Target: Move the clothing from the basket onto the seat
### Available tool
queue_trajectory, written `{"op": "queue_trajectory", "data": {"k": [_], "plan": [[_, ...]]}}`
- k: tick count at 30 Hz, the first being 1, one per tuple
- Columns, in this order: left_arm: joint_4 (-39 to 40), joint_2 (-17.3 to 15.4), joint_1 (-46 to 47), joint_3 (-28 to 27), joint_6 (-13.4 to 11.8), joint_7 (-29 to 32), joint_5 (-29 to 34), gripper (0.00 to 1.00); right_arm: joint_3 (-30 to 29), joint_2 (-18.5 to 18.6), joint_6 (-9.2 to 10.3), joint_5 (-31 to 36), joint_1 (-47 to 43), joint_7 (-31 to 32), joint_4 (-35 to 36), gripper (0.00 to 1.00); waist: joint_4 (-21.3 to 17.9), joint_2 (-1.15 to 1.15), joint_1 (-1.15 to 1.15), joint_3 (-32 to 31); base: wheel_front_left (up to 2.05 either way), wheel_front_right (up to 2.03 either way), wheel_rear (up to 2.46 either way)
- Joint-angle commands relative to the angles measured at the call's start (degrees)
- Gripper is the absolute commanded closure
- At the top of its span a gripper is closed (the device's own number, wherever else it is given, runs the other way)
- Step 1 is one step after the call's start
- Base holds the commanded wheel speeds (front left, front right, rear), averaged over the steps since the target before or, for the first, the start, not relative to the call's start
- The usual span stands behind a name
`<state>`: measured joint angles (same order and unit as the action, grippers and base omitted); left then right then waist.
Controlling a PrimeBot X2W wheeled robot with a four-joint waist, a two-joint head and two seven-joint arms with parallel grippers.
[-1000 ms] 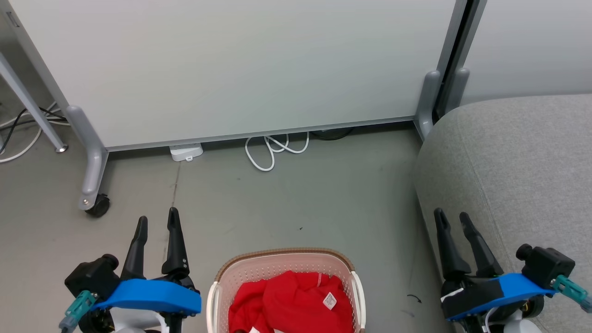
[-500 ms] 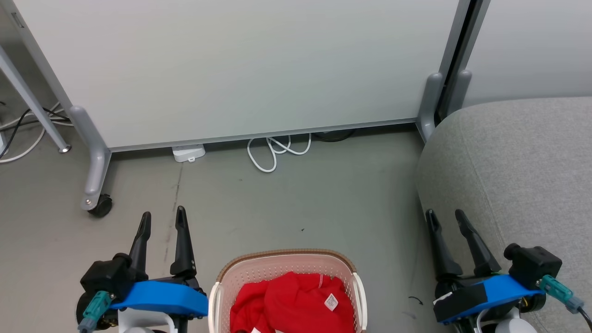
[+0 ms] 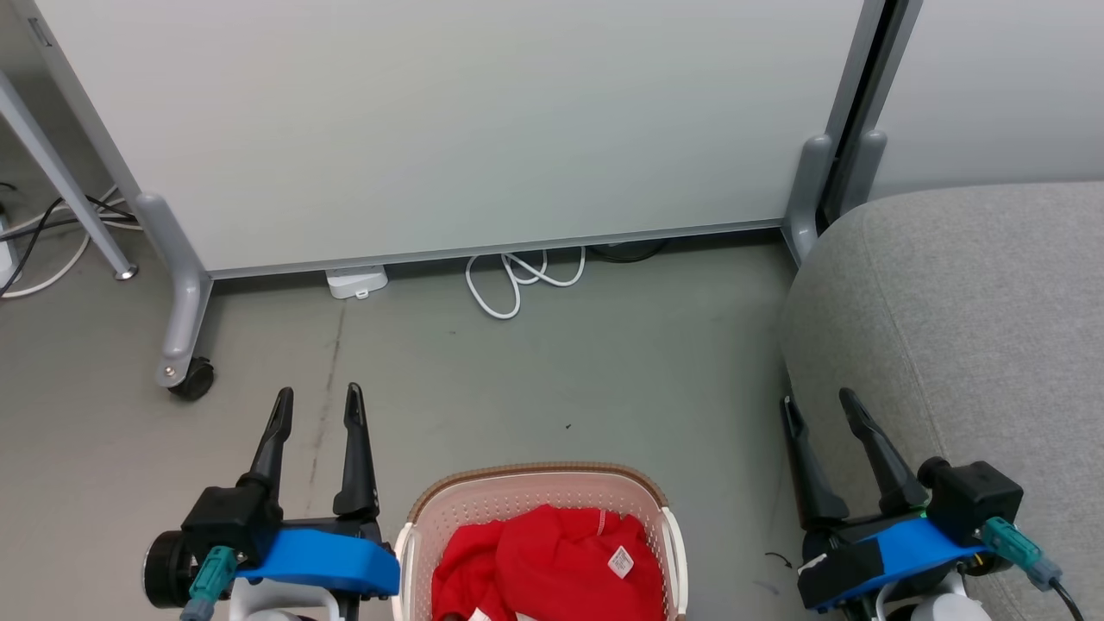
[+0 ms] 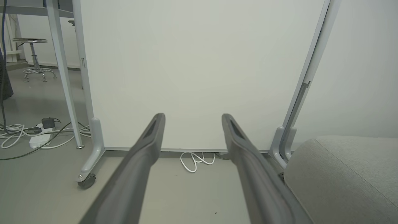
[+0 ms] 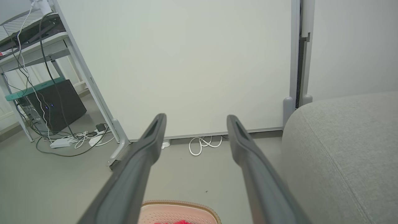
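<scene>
Head view: the clothing [image 3: 552, 561] is bright red and crumpled, with a small white tag [image 3: 619, 561]. It lies in the brown-rimmed basket [image 3: 535, 473], between the two grippers and nearer than their fingertips. The bottom edge cuts off both basket and clothing. The left gripper [image 3: 319, 391] and right gripper [image 3: 817, 397] are spread wide, holding nothing. The seat [image 3: 966, 302] lies just right of the right fingers. Compared with a second ago, both grippers sit closer in toward the basket, and the camera has shifted slightly too.

Left wrist view: the fingers [image 4: 146, 149] are wide apart and empty. A white cable [image 4: 196, 160] lies on the floor beyond and between them, and the seat is to their right.

Right wrist view: the fingers are spread and empty. Between them at the bottom edge, the basket shows with a sliver of red, mostly cut off.
</scene>
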<state>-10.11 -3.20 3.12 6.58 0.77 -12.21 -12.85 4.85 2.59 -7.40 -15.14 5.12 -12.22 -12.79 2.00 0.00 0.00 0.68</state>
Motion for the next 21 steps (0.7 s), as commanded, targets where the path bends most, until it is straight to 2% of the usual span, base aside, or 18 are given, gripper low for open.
{"op": "queue_trajectory", "data": {"k": [1, 21], "plan": [[0.5, -0.3, 0.7, 0.3, -0.2, -0.5, 1.3, 0.0, 0.1, 0.4, -0.13, 1.3, 1.1, -0.4, 0.1, 0.0, 0.0, 0.0, 0.0, 0.0, 0.0, 0.0, 0.0], [0.2, -0.3, 0.7, 1.3, -0.6, -2.6, 10.1, 0.0, 0.6, 0.4, -0.15, 9.6, 1.4, -2.7, -1.3, 0.0, 0.2, 0.0, 0.0, 0.4, 0.0, 0.0, 0.0]]}}
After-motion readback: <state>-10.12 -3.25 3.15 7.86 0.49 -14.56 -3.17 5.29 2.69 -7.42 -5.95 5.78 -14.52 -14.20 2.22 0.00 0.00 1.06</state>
